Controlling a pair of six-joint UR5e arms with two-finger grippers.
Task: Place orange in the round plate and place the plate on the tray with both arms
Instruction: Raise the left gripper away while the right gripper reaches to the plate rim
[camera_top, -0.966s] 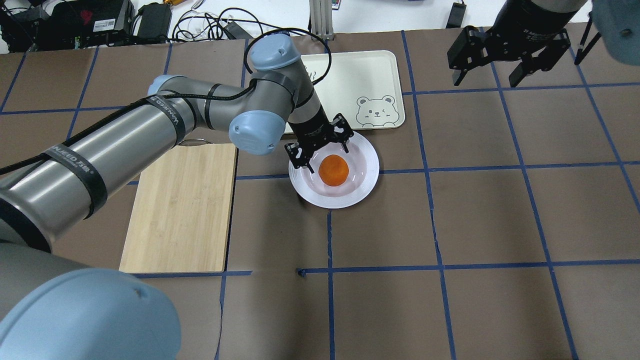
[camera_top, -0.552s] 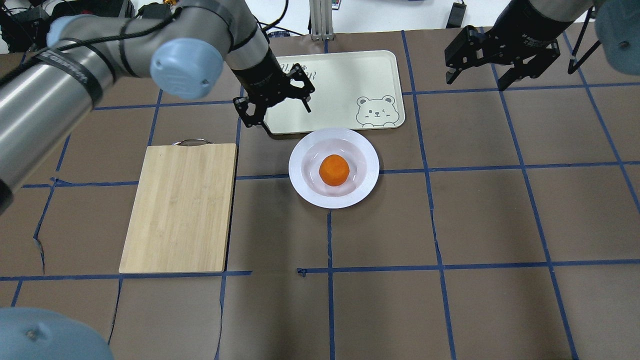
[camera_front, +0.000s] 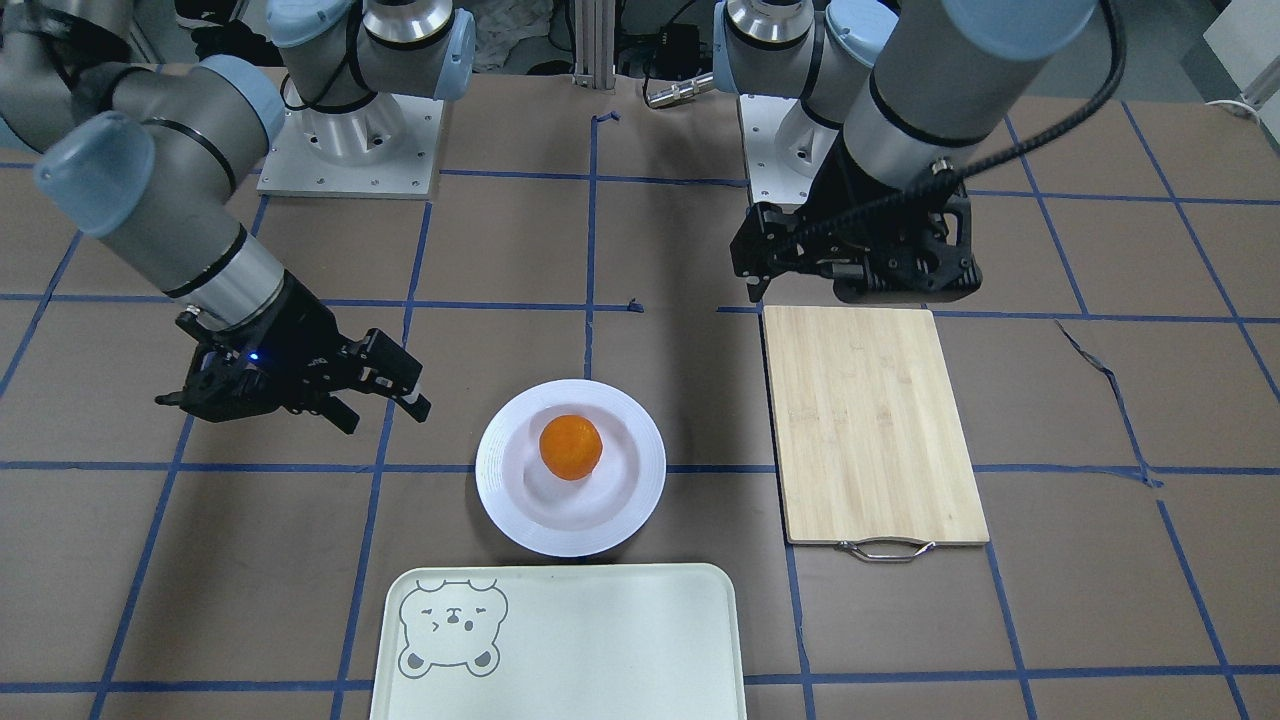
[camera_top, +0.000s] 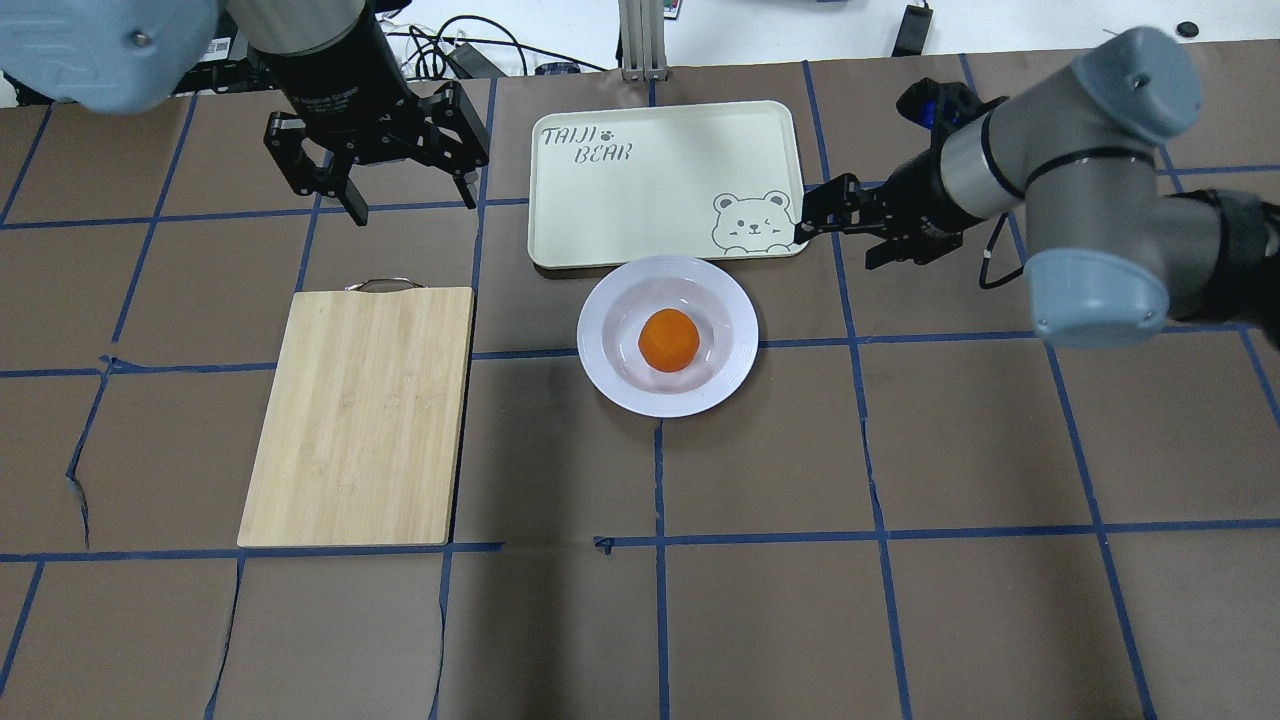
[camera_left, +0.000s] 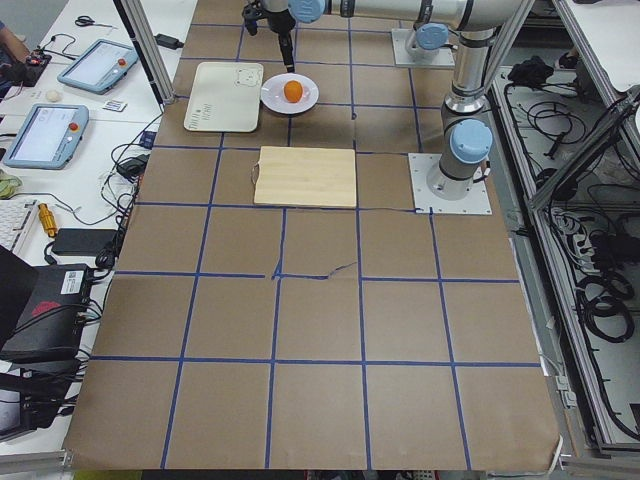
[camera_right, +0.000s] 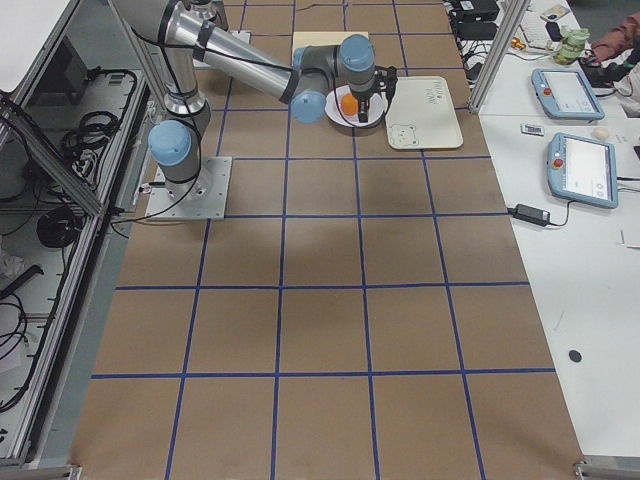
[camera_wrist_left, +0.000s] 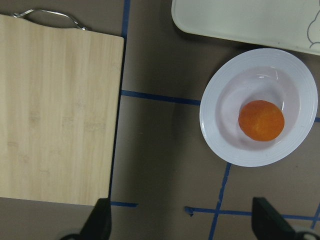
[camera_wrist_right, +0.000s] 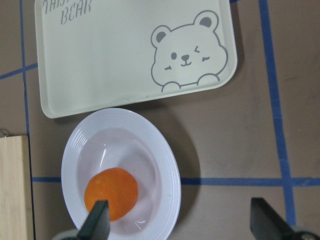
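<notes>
The orange (camera_top: 668, 340) lies in the sunken centre of the white round plate (camera_top: 602, 352), which rests on the table just in front of the tray (camera_top: 660, 190). My left gripper (camera_top: 412, 205) hangs open and empty to the left of the tray, well away from the plate. Its wrist view looks down on the orange (camera_wrist_left: 261, 120) and the plate (camera_wrist_left: 212, 131). My right gripper (camera_top: 835, 245) is open and empty beside the tray's bear corner, to the right of the plate. From its wrist I see the orange (camera_wrist_right: 111, 194), the plate (camera_wrist_right: 171, 175) and the tray (camera_wrist_right: 110, 65).
A bamboo cutting board (camera_top: 360, 415) with a metal handle lies left of the plate. Brown paper with blue tape lines covers the table. Cables and equipment sit beyond the far edge.
My left gripper, open over the orange a second ago, has lifted and pulled back to the left of the tray. The right arm has swung down towards the plate. Orange and plate stayed put.
</notes>
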